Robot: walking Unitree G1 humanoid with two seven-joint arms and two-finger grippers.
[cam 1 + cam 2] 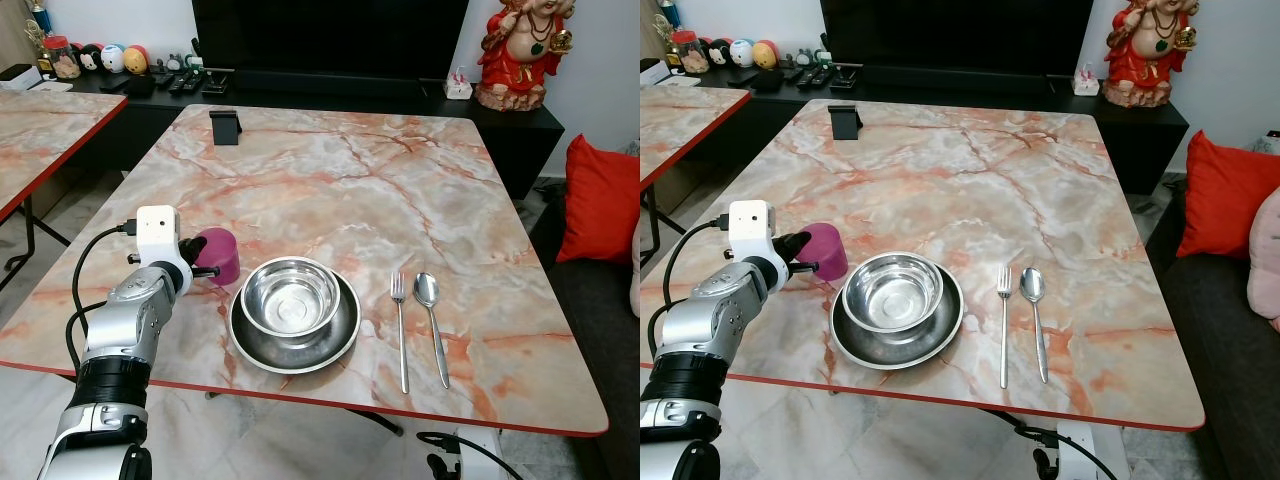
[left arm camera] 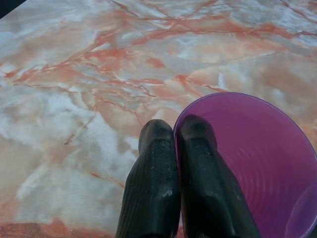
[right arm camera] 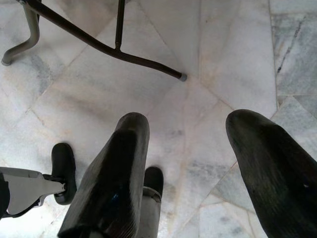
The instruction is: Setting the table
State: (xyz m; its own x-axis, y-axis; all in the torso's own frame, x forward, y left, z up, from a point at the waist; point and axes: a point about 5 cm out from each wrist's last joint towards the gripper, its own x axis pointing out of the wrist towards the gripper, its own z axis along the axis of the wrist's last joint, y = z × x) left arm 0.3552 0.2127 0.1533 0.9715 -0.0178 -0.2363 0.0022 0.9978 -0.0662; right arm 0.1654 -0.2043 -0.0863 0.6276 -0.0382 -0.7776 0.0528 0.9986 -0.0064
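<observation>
A purple cup [image 1: 220,255] stands on the marble table [image 1: 350,170] near its front left, just left of a steel bowl [image 1: 292,297] that sits in a steel plate [image 1: 250,345]. My left gripper [image 2: 176,131] is shut on the purple cup [image 2: 257,163] at its rim, one finger inside and one outside. A fork [image 1: 400,320] and a spoon [image 1: 430,300] lie side by side to the right of the plate. My right gripper [image 3: 190,121] hangs open above the floor, holding nothing.
A small black stand [image 1: 225,127] sits at the table's far left. A second marble table [image 1: 40,130] is to the left, a red cushion [image 1: 600,200] on a sofa to the right. Black table legs [image 3: 99,47] cross the tiled floor.
</observation>
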